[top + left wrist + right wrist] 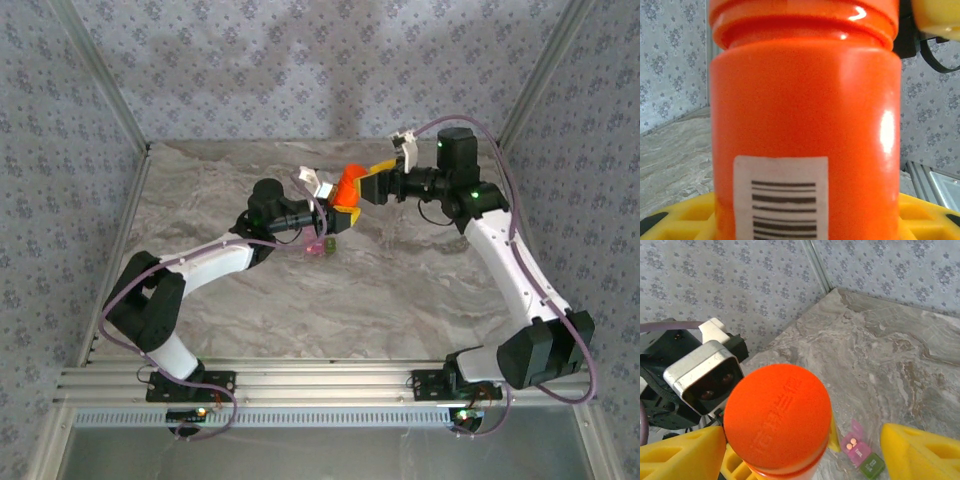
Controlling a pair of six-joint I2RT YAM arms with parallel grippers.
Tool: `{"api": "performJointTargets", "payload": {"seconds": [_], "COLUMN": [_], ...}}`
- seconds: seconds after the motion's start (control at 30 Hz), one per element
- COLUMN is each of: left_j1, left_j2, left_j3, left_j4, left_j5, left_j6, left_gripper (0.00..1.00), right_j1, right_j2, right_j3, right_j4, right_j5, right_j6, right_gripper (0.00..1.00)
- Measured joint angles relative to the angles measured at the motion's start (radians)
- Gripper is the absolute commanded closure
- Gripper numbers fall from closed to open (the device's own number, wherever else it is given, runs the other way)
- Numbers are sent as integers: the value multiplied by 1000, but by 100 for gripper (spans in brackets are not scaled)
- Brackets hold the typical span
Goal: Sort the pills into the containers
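Left gripper (342,210) holds orange bottle (805,125); right gripper (370,180) straddles cap (777,415).

Two robot arms, the left arm (200,265) and the right arm (505,245), each with one yellow-fingered gripper, the left gripper (338,207) and the right gripper (372,180), above one marble-patterned table (400,290); one orange bottle (345,185) with one orange cap (777,412) and one barcode label (782,197); one joined pair of containers (321,244), made up of one pink compartment (859,454) and one green compartment (872,465); two pale pills (851,442) counted in the pink one
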Motion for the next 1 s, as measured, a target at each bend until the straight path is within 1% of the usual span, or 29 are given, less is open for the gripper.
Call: {"api": "performJointTargets", "payload": {"seconds": [0.37, 0.47, 0.57, 0.63, 0.83, 1.0], "left_j1": [0, 0, 0, 1, 1, 1], "left_j2": [0, 1, 2, 2, 2, 2], "left_j3": [0, 0, 0, 1, 8, 11], "left_j4": [0, -4, -12, -15, -27, -71], "left_j5": [12, 11, 11, 10, 7, -47], "left_j6": [-7, -8, -9, -11, -14, 14], "left_gripper": [100, 100, 100, 100, 100, 100], "right_j1": [18, 20, 25, 25, 29, 60], "right_j2": [35, 43, 44, 44, 44, 53], "right_j3": [34, 35, 36, 36, 36, 43], "right_j4": [14, 14, 13, 14, 18, 12], "right_j5": [-16, -21, -28, -28, -19, 84], "right_j6": [1, 1, 2, 3, 34, 112], "right_gripper": [30, 37, 48, 53, 57, 58]}}
